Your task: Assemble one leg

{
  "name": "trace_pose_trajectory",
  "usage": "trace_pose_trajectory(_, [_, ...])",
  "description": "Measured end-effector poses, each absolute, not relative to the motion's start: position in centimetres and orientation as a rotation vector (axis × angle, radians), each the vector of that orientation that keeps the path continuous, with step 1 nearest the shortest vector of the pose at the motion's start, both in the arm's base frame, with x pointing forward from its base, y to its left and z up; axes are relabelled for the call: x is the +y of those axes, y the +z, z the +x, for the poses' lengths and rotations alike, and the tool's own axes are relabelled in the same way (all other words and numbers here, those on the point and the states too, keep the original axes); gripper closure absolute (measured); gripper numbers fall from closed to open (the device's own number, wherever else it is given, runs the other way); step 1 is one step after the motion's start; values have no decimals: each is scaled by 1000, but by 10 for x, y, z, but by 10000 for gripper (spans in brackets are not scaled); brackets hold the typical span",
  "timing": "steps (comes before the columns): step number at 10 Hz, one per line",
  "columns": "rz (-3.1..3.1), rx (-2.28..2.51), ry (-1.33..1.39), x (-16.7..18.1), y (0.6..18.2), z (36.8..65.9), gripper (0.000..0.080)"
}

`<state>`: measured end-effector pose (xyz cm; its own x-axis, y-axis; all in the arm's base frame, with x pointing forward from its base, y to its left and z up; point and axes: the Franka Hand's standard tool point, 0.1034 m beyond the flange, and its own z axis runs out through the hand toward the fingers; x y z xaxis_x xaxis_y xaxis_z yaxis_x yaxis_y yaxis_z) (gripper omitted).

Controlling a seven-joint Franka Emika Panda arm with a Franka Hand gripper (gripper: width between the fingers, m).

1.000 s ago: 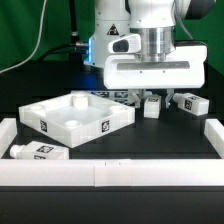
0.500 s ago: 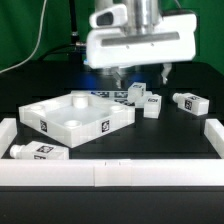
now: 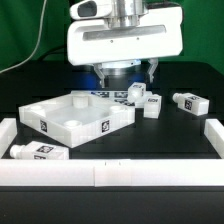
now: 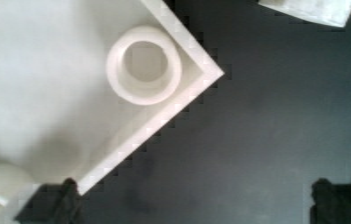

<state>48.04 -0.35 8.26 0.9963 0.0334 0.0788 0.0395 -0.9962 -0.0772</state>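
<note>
- We see the gripper [image 3: 127, 76] hovering over the tabletop [image 3: 75, 125] corner, jaws wide apart, empty.
- One leg [image 3: 150, 103] sits near the tabletop, on the exterior view's right.

White tagged leg [image 3: 40, 151], lying sideways

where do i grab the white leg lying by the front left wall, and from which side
Grip the short chunky white plastic leg at mid-length, probably from straight above, pincer closing across its width: it lies on its side, and the white border wall crowds it.
</note>
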Motion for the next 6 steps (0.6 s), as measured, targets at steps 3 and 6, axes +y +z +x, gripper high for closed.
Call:
trace_pose_trajectory(3, [-3060, -311, -108, -35, 80, 483, 151])
trace_pose_trajectory(6, [-3063, -639, -124, -89, 65, 500, 151])
